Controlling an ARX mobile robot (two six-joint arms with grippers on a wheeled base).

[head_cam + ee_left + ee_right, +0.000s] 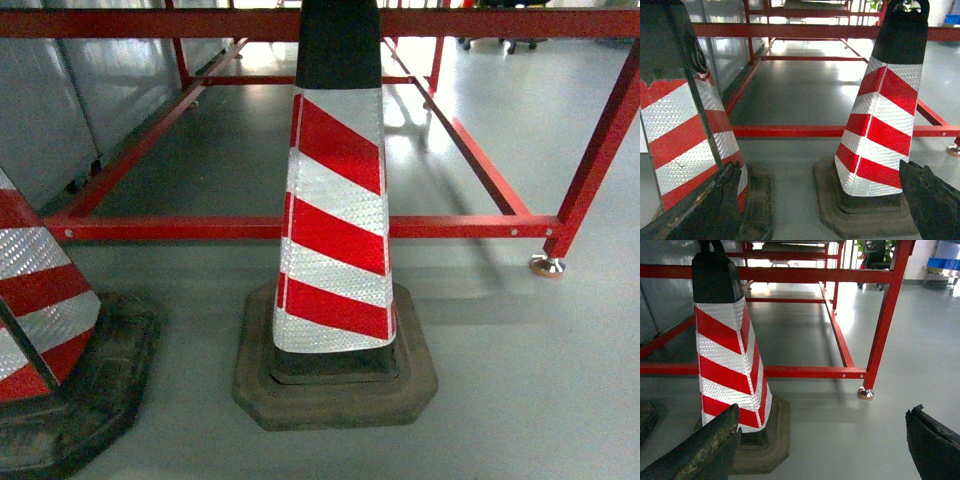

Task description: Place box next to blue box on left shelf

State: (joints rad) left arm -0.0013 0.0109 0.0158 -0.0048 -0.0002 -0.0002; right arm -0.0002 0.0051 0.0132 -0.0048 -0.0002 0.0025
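The box and the left shelf are out of view in the head view. My left gripper (pixel 819 175) is open, low over the grey floor, with nothing between its black fingers (pixel 715 205); a striped cone stands on each side of it. My right gripper (pixel 825 415) is also open and empty above bare floor, its left finger (pixel 705 450) in front of a cone's base. Something blue (pixel 944 262) sits far off at the upper right of the right wrist view, too small to tell what it is. Neither gripper shows in the head view.
A red-and-white traffic cone (pixel 337 230) on a black rubber base stands directly ahead, and a second cone (pixel 40 330) is at the left. Behind them runs a red tubular frame (pixel 450 226) with a metal foot (pixel 547 266). Grey panels (pixel 60 90) line the left.
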